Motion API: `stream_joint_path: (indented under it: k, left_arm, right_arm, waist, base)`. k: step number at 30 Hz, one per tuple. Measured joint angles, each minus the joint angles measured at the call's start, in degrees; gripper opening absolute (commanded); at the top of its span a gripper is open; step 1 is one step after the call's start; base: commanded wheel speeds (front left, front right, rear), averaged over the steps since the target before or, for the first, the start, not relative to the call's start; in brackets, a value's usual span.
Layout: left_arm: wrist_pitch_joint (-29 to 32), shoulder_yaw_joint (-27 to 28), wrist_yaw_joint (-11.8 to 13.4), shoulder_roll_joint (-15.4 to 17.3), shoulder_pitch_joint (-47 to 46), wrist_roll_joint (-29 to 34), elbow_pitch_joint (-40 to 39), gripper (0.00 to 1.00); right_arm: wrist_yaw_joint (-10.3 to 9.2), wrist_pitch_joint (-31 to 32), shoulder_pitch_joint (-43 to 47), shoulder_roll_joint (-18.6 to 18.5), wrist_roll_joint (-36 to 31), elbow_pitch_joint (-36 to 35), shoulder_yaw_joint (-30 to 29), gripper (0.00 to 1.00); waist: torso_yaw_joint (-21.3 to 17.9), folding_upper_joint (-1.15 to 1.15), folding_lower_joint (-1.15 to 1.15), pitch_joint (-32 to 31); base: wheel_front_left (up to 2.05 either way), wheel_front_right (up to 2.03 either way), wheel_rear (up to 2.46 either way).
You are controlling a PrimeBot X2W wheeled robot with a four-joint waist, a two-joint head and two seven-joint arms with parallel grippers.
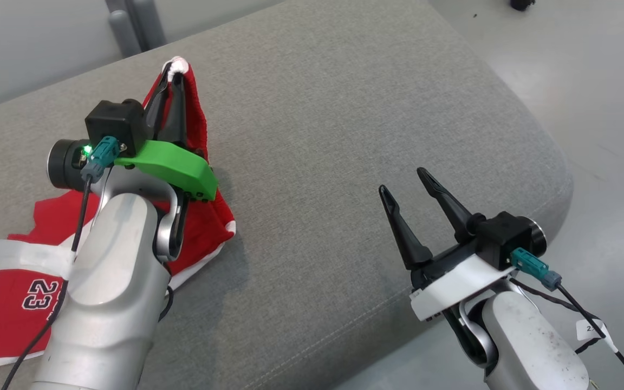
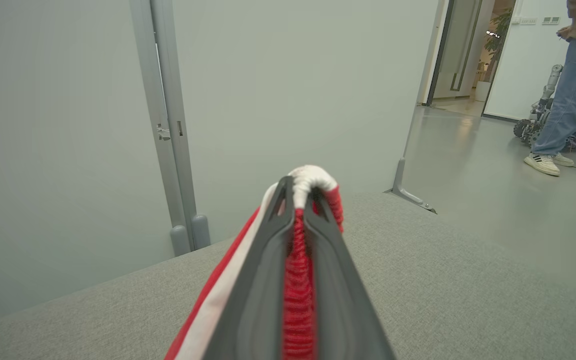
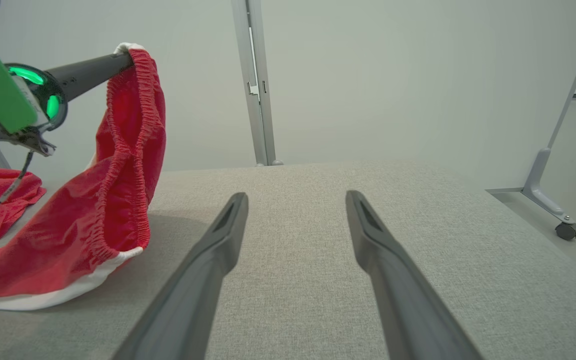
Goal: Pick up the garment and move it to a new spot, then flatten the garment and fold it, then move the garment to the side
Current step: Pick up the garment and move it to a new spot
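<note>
The garment point(image 1: 203, 216) is a pair of red shorts with white trim and the number 23, lying on the grey cushioned surface point(image 1: 344, 135) at the left. My left gripper point(image 1: 174, 73) is shut on its elastic waistband and holds that part lifted, so the cloth hangs from the fingertips down to the surface. In the left wrist view the gathered red band point(image 2: 298, 280) sits pinched between the fingers. The right wrist view shows the lifted garment point(image 3: 113, 200) draping at the left. My right gripper point(image 1: 405, 181) is open and holds nothing, above the surface's right part.
The surface's rounded right edge point(image 1: 556, 179) drops to a pale floor. A pale grey partition with a metal post point(image 2: 168, 125) stands behind. A person's legs point(image 2: 565, 105) and a wheeled robot base point(image 2: 528, 127) are far off to the right of a doorway.
</note>
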Motion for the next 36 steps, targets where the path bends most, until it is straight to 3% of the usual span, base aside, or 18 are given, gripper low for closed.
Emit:
stream_joint_path:
  k: [4, 5, 6, 8, 9, 11, 21, 28, 36]
  left_arm:
    - [0.5, -0.3, 0.9, 0.0, -0.1, -1.6, 3.0, 0.00]
    - [0.5, -0.9, 0.9, 0.0, -0.2, -2.1, 3.5, 0.29]
    - [0.5, -1.8, 0.9, 0.0, -0.5, -2.5, 4.0, 0.47]
    - [0.5, -3.5, 0.9, 0.0, -1.3, -2.6, 5.2, 0.57]
    - [0.5, -4.2, 0.9, 0.0, -1.6, -2.8, 5.9, 0.57]
    - [0.6, -5.5, 0.9, 0.0, -1.8, -3.4, 7.4, 1.00]
    - [3.5, -12.1, -0.3, 0.1, -1.8, -5.8, 12.9, 1.00]
    - [4.0, -16.8, -2.7, 0.3, -2.3, -7.0, 12.9, 1.00]
    - [1.4, -18.9, -3.2, 0.3, -3.6, -7.3, 11.8, 1.00]
  right_arm:
    - [0.19, 0.0, -0.2, 0.0, 1.4, 0.0, 1.1, 1.00]
    - [0.19, 0.0, -0.3, 0.0, 1.5, 0.0, 1.2, 1.00]
    - [0.19, 0.0, -0.4, 0.0, 1.7, -0.1, 1.2, 1.00]
    - [0.18, 0.0, -0.8, 0.0, 2.4, -0.1, 1.3, 1.00]
    - [0.18, 0.0, -1.0, 0.0, 2.7, -0.1, 1.5, 1.00]
    - [0.14, 0.0, -1.5, 0.0, 3.2, -0.1, 2.0, 1.00]
    - [-0.91, 0.0, -2.5, 0.1, 4.0, 0.1, 2.3, 1.00]
    - [-1.37, 0.0, -2.5, 0.1, 3.7, 1.2, 0.8, 1.00]
    - [-1.86, 0.0, -2.5, 0.1, 3.2, 2.3, -1.0, 1.00]
  waist:
    - [-2.9, 0.00, 0.00, 1.2]
    - [-3.5, 0.00, 0.00, 1.5]
    - [-4.0, 0.00, 0.00, 1.9]
    - [-4.7, 0.00, 0.00, 2.9]
    - [-5.0, 0.00, 0.00, 3.4]
    - [-5.5, 0.00, 0.00, 4.2]
    - [-5.1, 0.00, 0.00, 5.4]
    - [-2.3, 0.00, 0.00, 4.9]
    - [2.3, 0.00, 0.00, 3.5]
  base:
    - [0.00, 0.00, 0.00]
    - [0.00, 0.00, 0.00]
    - [0.00, 0.00, 0.00]
    - [0.00, 0.00, 0.00]
    - [0.00, 0.00, 0.00]
    - [0.00, 0.00, 0.00]
    - [0.00, 0.00, 0.00]
    - [0.00, 0.00, 0.00]
    - [0.00, 0.00, 0.00]
